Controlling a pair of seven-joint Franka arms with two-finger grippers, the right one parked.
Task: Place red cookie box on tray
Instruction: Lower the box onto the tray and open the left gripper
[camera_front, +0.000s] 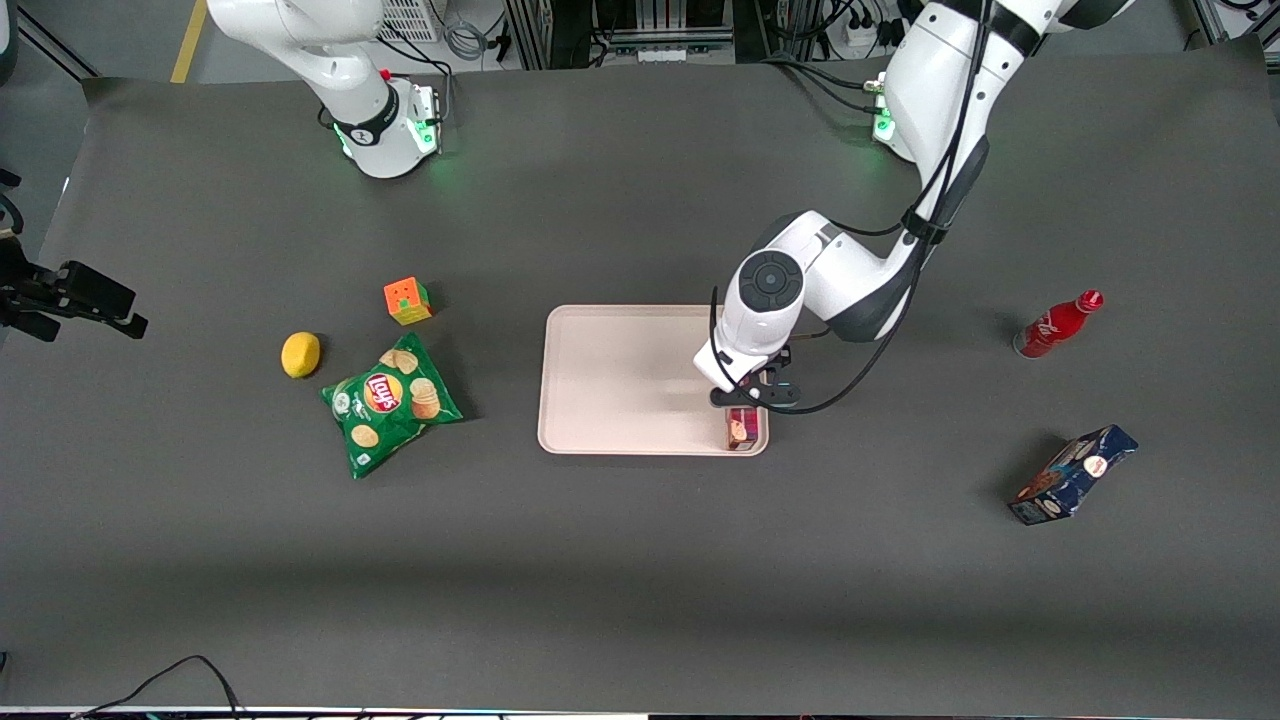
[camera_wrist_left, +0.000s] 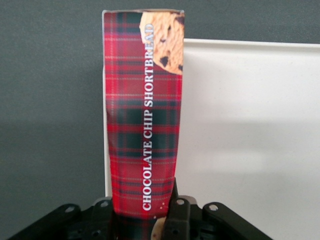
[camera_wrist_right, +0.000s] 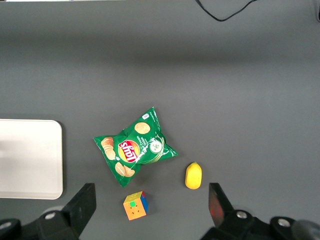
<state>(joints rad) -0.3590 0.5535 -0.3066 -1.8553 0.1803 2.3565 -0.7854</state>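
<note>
My left gripper (camera_front: 747, 398) is shut on the red cookie box (camera_front: 741, 430), a long red plaid carton. It holds the box level over the tray (camera_front: 620, 380). The box is at the tray's corner nearest the front camera, toward the working arm's end. In the left wrist view the box (camera_wrist_left: 145, 110) runs out from between the fingers (camera_wrist_left: 178, 216) of the gripper (camera_wrist_left: 142, 220). Its far end lies along the rim of the pale tray (camera_wrist_left: 250, 125). I cannot tell whether the box touches the tray.
A dark blue cookie box (camera_front: 1075, 475) and a red cola bottle (camera_front: 1058, 325) lie toward the working arm's end. A green chips bag (camera_front: 392, 402), a lemon (camera_front: 300, 354) and a colour cube (camera_front: 407, 300) lie toward the parked arm's end.
</note>
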